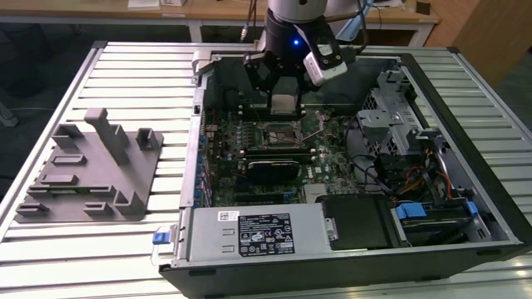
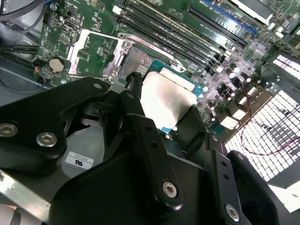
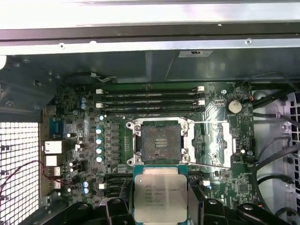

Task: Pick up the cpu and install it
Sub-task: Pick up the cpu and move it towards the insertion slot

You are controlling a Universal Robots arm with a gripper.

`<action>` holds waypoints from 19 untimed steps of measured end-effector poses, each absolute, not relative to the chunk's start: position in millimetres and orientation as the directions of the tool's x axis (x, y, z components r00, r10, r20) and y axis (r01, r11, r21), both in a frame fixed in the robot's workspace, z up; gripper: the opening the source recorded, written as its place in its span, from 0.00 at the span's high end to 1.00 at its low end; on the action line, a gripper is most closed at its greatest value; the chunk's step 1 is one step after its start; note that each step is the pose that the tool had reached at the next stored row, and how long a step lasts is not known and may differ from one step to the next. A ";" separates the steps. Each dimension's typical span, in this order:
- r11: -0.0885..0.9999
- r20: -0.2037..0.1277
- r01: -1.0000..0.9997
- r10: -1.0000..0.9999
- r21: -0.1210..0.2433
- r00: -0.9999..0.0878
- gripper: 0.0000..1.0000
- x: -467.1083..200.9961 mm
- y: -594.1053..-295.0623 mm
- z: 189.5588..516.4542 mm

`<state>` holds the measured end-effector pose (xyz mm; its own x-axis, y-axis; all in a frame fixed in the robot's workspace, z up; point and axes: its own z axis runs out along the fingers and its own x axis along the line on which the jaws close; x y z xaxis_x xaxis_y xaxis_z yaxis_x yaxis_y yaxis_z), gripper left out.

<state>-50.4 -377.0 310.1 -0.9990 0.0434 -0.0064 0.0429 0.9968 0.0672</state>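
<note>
— Where is the cpu [image 1: 283,104] to be found?

— It is held in the air over the motherboard [image 1: 218,140], inside the opened computer case [image 1: 349,274] that is set on the slatted surface [image 1: 124,68].

— And how are the fingers [image 3: 117,208] set?

— They are closed on the cpu from two opposite edges, and its silver top is left uncovered between them in both wrist views.

— Has the chip been seated?

— No. The socket [image 3: 161,140] is seen bare, with its metal load plate [image 3: 211,140] swung open to one side. The cpu is carried level, near the socket but clear of it, and nothing on the board is touched.

— What else is noted on the surface?

— A grey moulded fixture [image 1: 91,168] is placed beside the case, at the exterior view's left, well apart from the arm.
</note>
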 end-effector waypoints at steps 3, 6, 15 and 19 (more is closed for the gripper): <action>0.997 -0.007 0.037 0.038 0.067 -0.999 0.46 -50.4 -376.7 307.2; 0.997 -0.009 0.031 0.032 0.067 -0.999 0.46 -50.3 -376.4 303.5; 0.997 -0.009 0.025 0.026 0.067 -1.000 0.46 -49.5 -372.6 290.3; 0.997 -0.009 0.023 0.024 0.067 -1.000 0.46 -49.5 -369.9 286.5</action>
